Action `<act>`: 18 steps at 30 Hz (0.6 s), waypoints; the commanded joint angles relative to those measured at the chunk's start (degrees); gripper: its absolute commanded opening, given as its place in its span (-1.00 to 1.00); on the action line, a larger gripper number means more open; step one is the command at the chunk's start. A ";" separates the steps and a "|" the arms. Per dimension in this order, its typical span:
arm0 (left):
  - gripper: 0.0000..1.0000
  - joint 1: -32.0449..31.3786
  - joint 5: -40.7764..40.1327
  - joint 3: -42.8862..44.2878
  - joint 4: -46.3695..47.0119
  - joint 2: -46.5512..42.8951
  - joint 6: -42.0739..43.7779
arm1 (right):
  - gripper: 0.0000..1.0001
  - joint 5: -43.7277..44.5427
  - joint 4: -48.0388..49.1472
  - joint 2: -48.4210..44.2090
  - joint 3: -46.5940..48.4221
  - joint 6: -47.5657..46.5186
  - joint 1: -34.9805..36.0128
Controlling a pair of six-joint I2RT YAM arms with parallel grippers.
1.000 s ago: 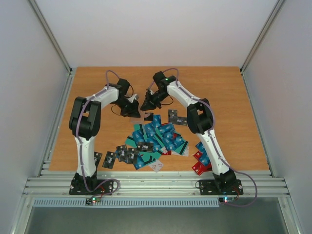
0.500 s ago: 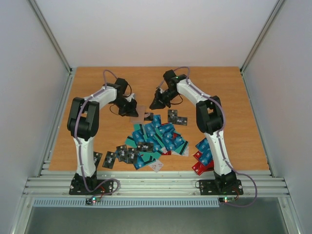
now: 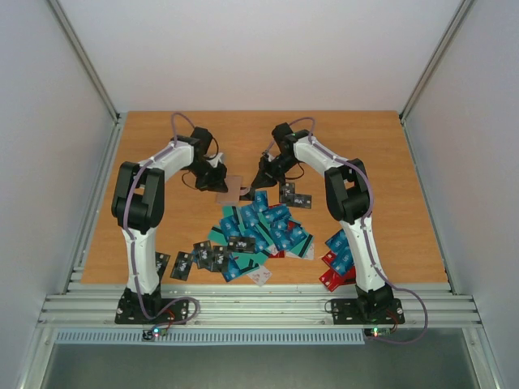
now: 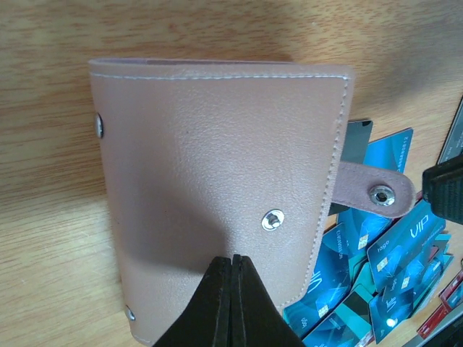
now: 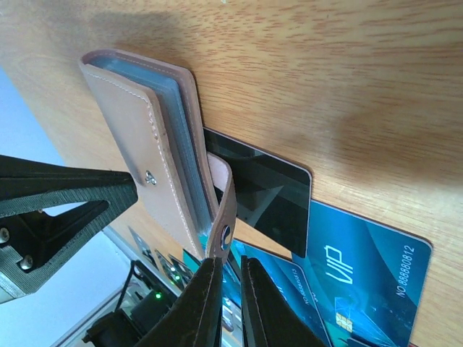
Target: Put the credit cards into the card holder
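The card holder [image 3: 233,188] lies flat and closed on the table at the far edge of the card pile. It fills the left wrist view [image 4: 217,195], taupe with stitched edges; its snap strap [image 4: 376,194] sticks out to the right, unfastened. My left gripper [image 4: 233,259] is shut, its tips over the holder's cover. My right gripper [image 5: 230,262] stands at the strap's end [image 5: 224,231], jaws a narrow gap apart with nothing between them; the strap touches the left finger. Blue, teal and black credit cards [image 3: 263,229] lie heaped in front of the holder.
Two black cards [image 3: 296,197] lie right of the holder. More black cards [image 3: 195,259] sit front left, red and blue ones [image 3: 334,267] front right, and a pale card [image 3: 259,277] at the front. Grey walls enclose the table.
The right gripper pulled away to the right from the left gripper, then dropped back toward the holder's strap. The holder now shows flat on the table. The left gripper shifted slightly.
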 commanded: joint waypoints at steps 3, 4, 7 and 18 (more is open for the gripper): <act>-0.98 0.22 0.35 2.54 -1.94 1.09 2.53 | -0.81 0.15 2.52 -0.10 -0.79 1.59 0.08; -0.98 0.19 0.40 2.72 -2.15 1.27 2.63 | -0.81 -0.26 3.06 0.08 -0.90 1.88 0.12; -0.98 0.19 0.58 3.19 -2.52 1.66 2.97 | -0.84 -1.19 4.52 0.39 -1.50 2.68 0.19; -0.97 -1.06 -0.02 3.96 -3.91 3.31 4.63 | -0.88 -1.32 6.42 -0.38 -5.40 3.13 0.33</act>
